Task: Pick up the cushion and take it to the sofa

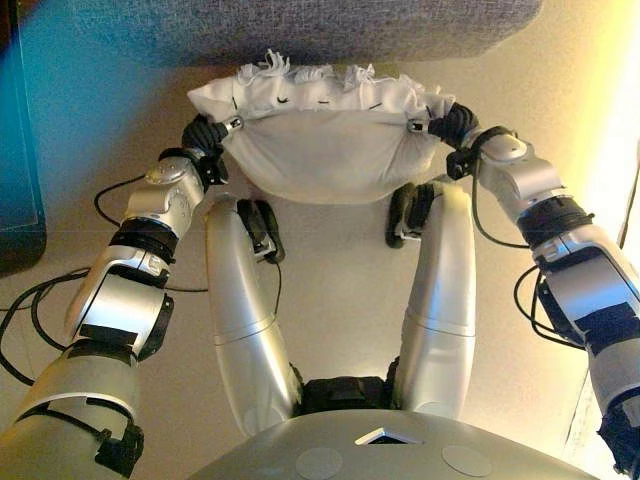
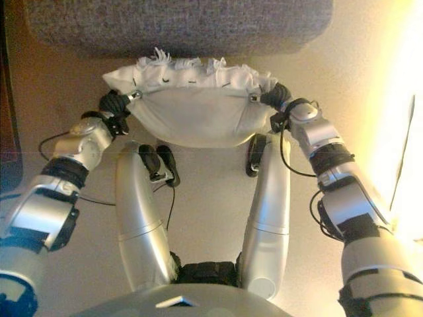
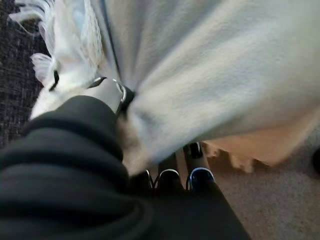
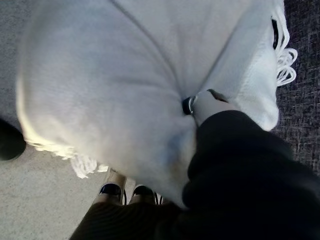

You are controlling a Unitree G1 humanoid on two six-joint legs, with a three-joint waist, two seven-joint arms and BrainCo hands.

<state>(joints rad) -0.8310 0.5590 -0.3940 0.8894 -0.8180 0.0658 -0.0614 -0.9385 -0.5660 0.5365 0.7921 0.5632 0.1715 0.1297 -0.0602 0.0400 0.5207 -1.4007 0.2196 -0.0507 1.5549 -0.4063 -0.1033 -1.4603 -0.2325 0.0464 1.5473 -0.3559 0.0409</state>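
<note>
A white cushion [image 1: 320, 150] with a fringed edge hangs between my two hands, above the floor and right in front of the grey sofa [image 1: 300, 25]. My left hand [image 1: 210, 135] grips its left end and my right hand [image 1: 450, 125] grips its right end. In the left wrist view my left hand [image 3: 75, 150] has its thumb pressed into the cushion [image 3: 225, 75] and its fingers curled under it. In the right wrist view my right hand [image 4: 235, 165] holds the cushion [image 4: 115, 75] the same way. The fringed far edge lies against the sofa's front.
The sofa's dark grey fabric also shows in the wrist views [image 4: 305, 100]. A dark piece of furniture [image 1: 15, 200] stands at the left edge. Beige carpet [image 1: 340, 260] lies below the cushion.
</note>
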